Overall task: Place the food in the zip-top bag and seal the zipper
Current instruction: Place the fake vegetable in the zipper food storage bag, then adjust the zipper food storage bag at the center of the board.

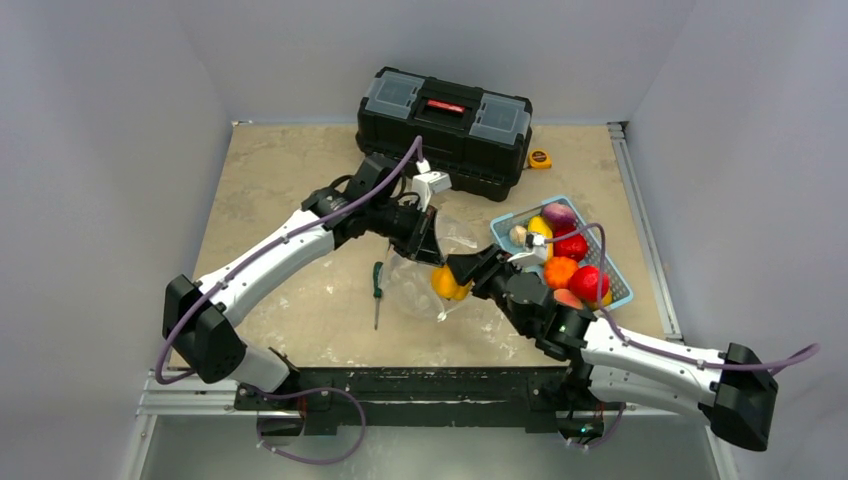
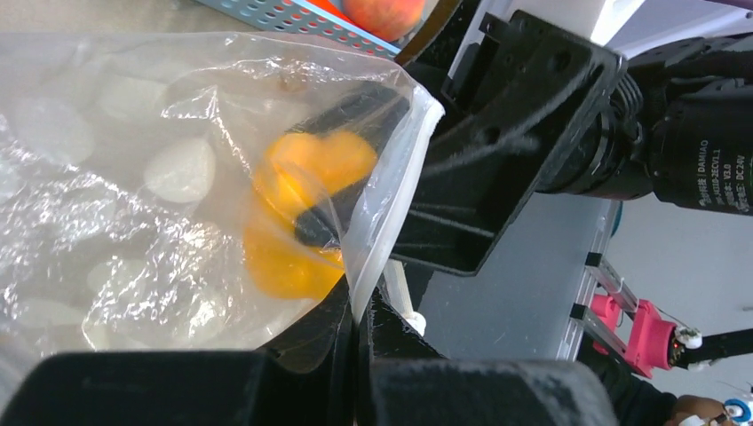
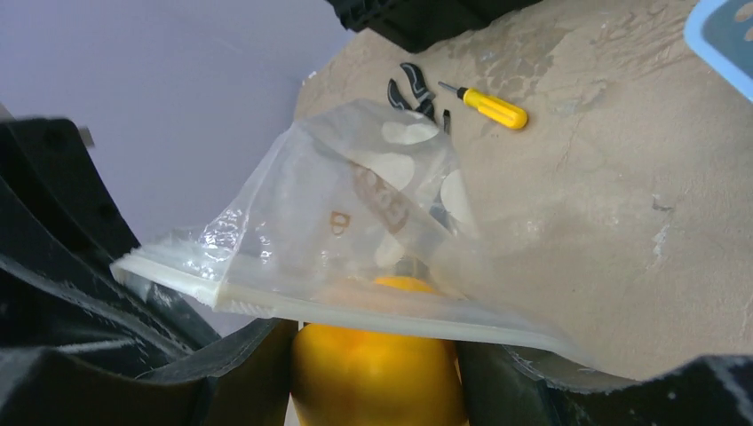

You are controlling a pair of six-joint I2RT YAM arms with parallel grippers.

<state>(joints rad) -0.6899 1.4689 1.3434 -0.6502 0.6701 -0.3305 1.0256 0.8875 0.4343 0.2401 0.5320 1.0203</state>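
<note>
The clear zip-top bag with white dots hangs over the table's middle. My left gripper is shut on its mouth edge, beside the zipper. My right gripper is shut on a yellow-orange food piece at the bag's mouth. From the left wrist, that piece and the right fingers show through the film, inside the bag. From above, the left gripper holds the bag's top and the right gripper enters from the right with the yellow piece.
A light blue basket at the right holds several toy foods, among them a red one and an orange one. A black toolbox stands at the back with a tape measure. A green-handled screwdriver and a yellow-handled screwdriver lie near the bag.
</note>
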